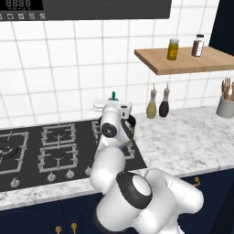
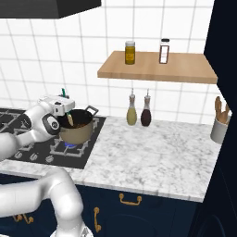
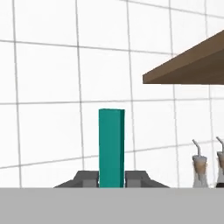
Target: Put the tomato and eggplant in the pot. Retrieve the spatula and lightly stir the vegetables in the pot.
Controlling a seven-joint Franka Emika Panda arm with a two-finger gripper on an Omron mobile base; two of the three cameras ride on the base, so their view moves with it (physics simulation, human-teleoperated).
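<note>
Green spatula [image 3: 111, 146] stands clamped in the gripper [image 3: 111, 178] above the pot [image 2: 77, 128]; two oil bottles [image 2: 139, 111] stand nearby under the wooden shelf [image 2: 157, 68]. No legible writing except "8888" on the hood display.

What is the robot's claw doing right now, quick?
Claw: closed on the green handle of the spatula, held over the pot.

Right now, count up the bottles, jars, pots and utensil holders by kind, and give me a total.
Jars on the shelf: 2
Bottles on the counter: 2
Pot: 1
Utensil holder: 1
Total: 6
</note>
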